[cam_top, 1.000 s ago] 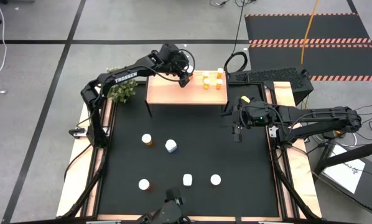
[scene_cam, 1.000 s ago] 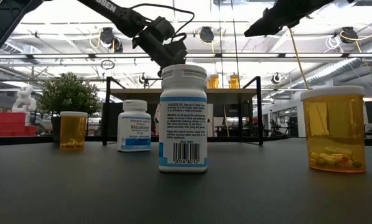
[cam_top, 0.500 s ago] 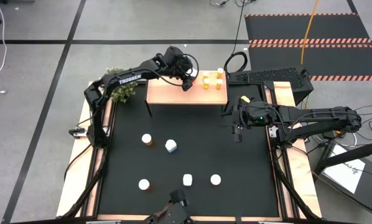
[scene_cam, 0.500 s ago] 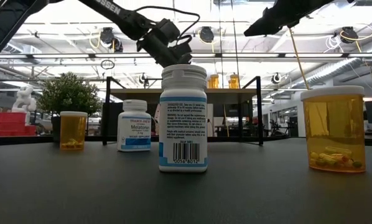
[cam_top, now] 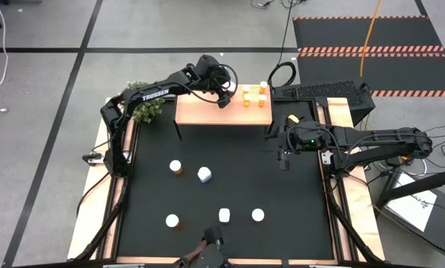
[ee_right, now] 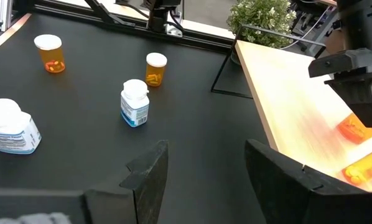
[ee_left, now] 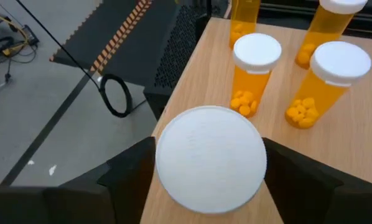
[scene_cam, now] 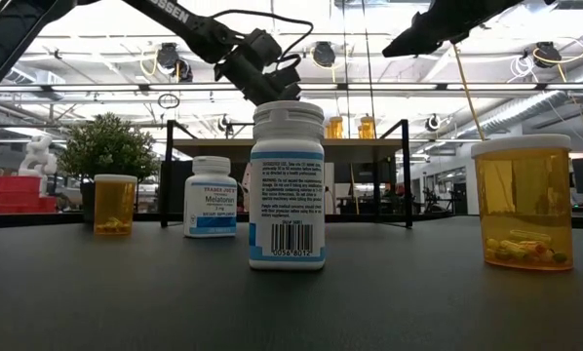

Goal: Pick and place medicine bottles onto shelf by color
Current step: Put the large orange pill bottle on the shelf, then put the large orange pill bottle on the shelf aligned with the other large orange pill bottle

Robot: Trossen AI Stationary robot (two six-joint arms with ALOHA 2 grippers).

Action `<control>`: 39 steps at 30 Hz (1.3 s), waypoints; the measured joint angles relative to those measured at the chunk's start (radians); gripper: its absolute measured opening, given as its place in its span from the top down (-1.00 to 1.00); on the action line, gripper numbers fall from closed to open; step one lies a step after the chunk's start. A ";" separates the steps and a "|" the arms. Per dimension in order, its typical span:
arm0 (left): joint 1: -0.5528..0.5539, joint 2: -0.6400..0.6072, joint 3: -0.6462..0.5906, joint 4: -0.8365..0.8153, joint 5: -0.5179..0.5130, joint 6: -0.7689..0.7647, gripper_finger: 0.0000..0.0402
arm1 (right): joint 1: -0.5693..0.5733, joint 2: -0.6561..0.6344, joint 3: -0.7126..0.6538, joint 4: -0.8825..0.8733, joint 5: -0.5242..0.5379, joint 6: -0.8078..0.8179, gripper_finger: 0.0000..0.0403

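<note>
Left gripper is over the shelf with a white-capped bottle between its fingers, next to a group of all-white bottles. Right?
Not quite. The bottles beside it on the shelf are orange with white caps, not all-white; the left wrist view shows this. The rest stands: the left gripper is over the shelf with a white-capped bottle between its fingers.

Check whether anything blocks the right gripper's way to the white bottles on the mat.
Nothing visible does. The right gripper hangs over bare black mat, jaws open and empty; the white bottles stand apart, with clear mat between.
</note>
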 joint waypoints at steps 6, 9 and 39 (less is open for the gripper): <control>-0.014 -0.018 -0.001 0.014 -0.075 0.015 -0.60 | 0.000 0.000 0.000 0.000 0.000 0.001 -0.03; -0.019 -0.053 -0.001 0.014 -0.079 0.014 -0.63 | 0.000 0.000 0.000 0.000 0.000 0.001 -0.03; -0.713 -0.182 -0.226 0.085 -0.233 -0.094 -0.64 | 0.000 -0.069 0.000 -0.108 -0.001 0.121 -0.03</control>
